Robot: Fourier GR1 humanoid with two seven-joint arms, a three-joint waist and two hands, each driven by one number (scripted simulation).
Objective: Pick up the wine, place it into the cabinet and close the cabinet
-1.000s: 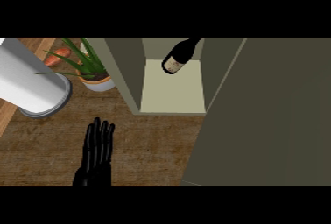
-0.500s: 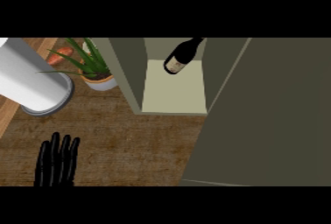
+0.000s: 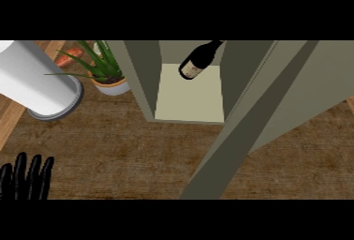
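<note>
Down at the lower-left edge, the left hand [image 3: 33, 185] rests open, fingers pointing straight up.

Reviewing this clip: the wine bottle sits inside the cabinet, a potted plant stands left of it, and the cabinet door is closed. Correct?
Not quite. The head view shows the door open, swung outward. The wine bottle is inside the cabinet, with the potted plant to its left, as stated.
</note>
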